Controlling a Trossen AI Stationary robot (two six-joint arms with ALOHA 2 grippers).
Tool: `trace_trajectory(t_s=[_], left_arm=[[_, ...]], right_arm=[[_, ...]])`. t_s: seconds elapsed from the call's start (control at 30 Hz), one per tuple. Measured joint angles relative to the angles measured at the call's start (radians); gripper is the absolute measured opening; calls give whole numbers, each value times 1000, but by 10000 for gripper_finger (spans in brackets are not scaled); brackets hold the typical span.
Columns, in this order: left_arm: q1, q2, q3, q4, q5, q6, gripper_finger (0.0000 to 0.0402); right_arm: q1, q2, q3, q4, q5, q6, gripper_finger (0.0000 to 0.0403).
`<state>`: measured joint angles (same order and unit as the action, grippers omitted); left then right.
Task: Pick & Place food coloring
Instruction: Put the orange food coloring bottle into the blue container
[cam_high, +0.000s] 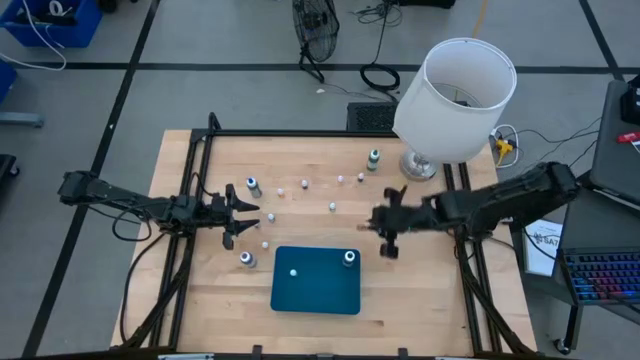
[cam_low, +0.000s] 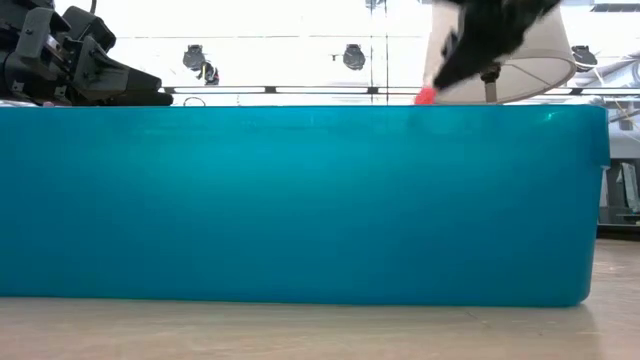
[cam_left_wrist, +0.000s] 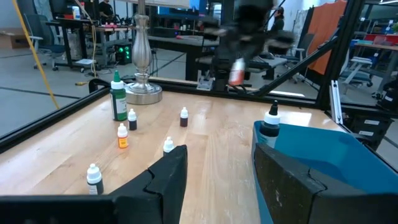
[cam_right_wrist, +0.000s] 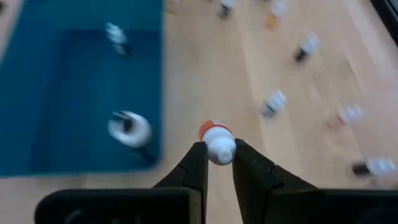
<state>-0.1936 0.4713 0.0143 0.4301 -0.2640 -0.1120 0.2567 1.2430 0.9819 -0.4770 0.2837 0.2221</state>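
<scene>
The wooden worktop (cam_high: 320, 165) carries everything, with a big white lampshade (cam_high: 455, 100) on a silver lamp base (cam_left_wrist: 140, 87) standing at its far right corner. The blue tray (cam_high: 316, 280) lies flat near the front middle, and I place the rest in it.

The right arm reaches in from the tray's right side, and the right gripper (cam_right_wrist: 219, 163) hangs above the wood just beyond the tray's far right corner. Its jaws are clamped on a small red food-coloring bottle with a white cap (cam_right_wrist: 216, 143), lifted clear of the surface. The left arm comes in from the other side; the left gripper (cam_high: 240, 214) sits just off the tray's far left corner, high over the wood, jaws apart with nothing between them.

Two bottles already stand inside the tray: a dark one with a white cap (cam_high: 349, 258) at its far right corner and a tiny white-capped one (cam_high: 294, 271) left of its middle. The other food coloring bottles (cam_high: 305, 184) are scattered on the wood beyond the tray. Among them are a taller green bottle (cam_high: 373, 158) near the lamp base, a grey one (cam_high: 253, 186) behind the left gripper, and another (cam_high: 246, 259) just left of the tray.
</scene>
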Motion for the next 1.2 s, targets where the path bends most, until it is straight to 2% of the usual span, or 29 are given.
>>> trace_trajectory(t_s=[0.23,0.4,0.5,0.63,0.77,1.0,1.2], left_arm=[[0,0,0,0,0,0,186],[0,0,0,0,0,0,186],[0,0,0,0,0,0,186],[0,0,0,0,0,0,186],[0,0,0,0,0,0,186],[0,0,0,0,0,0,186],[0,0,0,0,0,0,187]], right_arm=[[207,247,306,-100,83,-26,39],[266,472,533,-201,70,-80,39],[270,580,607,-220,-5,-89,39],[269,682,633,-204,-105,-96,39],[267,752,633,-230,-155,-78,39],[267,813,633,-325,-158,-32,39],[264,815,633,-336,-182,-25,39]])
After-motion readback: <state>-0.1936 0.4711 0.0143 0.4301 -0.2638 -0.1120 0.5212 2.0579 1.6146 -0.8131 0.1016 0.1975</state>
